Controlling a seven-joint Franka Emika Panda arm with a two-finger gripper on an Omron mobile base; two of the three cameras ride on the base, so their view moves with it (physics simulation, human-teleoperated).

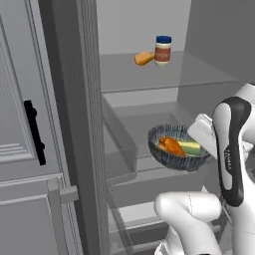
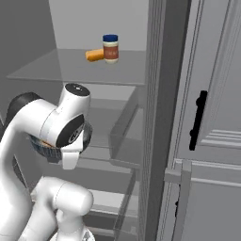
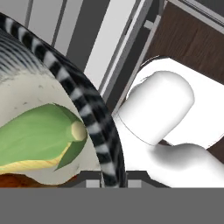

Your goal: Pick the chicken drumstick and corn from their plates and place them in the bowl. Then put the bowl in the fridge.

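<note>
a: so, where does the task stand right now?

b: the fridge point(image 1: 74, 124) is open, with a closed grey panelled cupboard point(image 1: 25, 124) with a black handle beside it, to the left in the left base view. the white arm reaches into the fridge, carrying the bowl point(image 1: 180, 148), which looks to be held in the air in front of a glass shelf point(image 1: 149, 172) in the middle of the fridge.

a: what is in the bowl?

b: the chicken drumstick point(image 1: 171, 145), orange-brown, and the corn point(image 1: 190, 147), yellow-green, lying side by side and touching. in the hand view the corn shows close up against the bowl's pale speckled inside.

a: and the gripper?

b: the gripper point(image 3: 107, 177) is clamped tight on the bowl's ribbed rim; in the hand view the striped rim runs straight down between the finger tips.

a: anything else in the fridge?

b: on the top shelf, well above the bowl, a jar point(image 1: 163, 50) with a blue lid stands beside a small orange lump point(image 1: 144, 58) that i cannot identify.

a: so which step is this?

b: i judge it to be the last one: both foods are in, and the bowl is going into the fridge. the next move calls for carrying the bowl further in over the shelf and lowering it level, then opening the jaws and backing out without dragging the rim.
</note>
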